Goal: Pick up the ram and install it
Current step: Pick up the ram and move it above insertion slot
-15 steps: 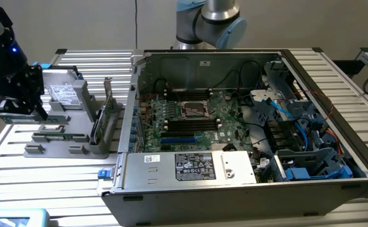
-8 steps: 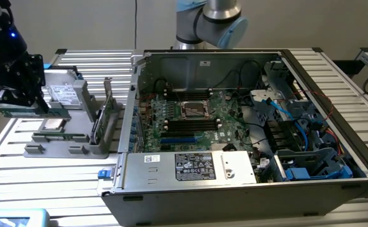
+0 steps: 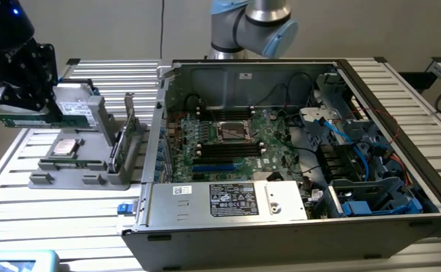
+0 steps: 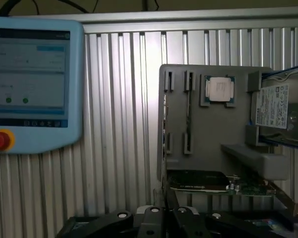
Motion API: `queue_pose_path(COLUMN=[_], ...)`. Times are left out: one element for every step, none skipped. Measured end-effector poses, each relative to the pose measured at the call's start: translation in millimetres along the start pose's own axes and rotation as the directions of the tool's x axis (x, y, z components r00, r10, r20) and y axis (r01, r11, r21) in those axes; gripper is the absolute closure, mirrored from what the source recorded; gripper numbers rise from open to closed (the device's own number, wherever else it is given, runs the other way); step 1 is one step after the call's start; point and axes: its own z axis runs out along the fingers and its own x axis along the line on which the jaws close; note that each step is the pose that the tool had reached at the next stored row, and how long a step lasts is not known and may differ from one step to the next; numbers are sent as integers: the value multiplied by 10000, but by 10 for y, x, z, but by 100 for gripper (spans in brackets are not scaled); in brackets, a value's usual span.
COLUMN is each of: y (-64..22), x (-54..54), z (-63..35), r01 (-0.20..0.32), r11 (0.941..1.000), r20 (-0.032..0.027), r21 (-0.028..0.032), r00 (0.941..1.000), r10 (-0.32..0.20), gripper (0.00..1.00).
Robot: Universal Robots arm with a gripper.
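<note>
Ram: held in the closed gripper, above the grey holder.

Starting at the exterior view's left: lying at the near corner of the slatted table, a blue-framed touchscreen tablet with a red button showing in the wrist view. Hanging high over the holder's far end, the black gripper; it is closed. Held in it, the green ram, and leaning beside that a hard drive with a pale label. Sitting nearer the front, in a square pocket of the holder, a processor chip.

Moving right past the holder: lying open on the table, a computer case, showing a green motherboard with an uncovered processor socket and long black slots just beside it. Rising behind the case, the arm.
</note>
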Motion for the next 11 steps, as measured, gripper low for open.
queue_pose_path(y=[-38, -81, -131, -176, -222, -268, -315, -359, -405, -454, -500], x=[6, 8, 8, 8, 9, 8, 8, 7, 6, 4, 2], z=[-43, -75, -100, -123, -144, -165, -184, -200, -216, -232, -244], r01=[1, 1, 1, 0, -1, 0, 0, 0, 0, -1, 2], r11=[10000, 10000, 10000, 10000, 10000, 10000, 10000, 10000, 10000, 10000, 10000], r20=[11, 17, 21, 24, 26, 28, 31, 34, 37, 42, 48], r21=[-1, -1, -1, -1, -3, -3, -3, -3, -4, -5, -6], r00=[10000, 10000, 10000, 10000, 10000, 10000, 10000, 10000, 10000, 10000, 10000], r10=[-1, -1, -1, 0, 1, 0, 0, 0, 0, 1, -2], gripper=[87, 87, 87, 87, 87, 87, 87, 87, 87, 87, 87])
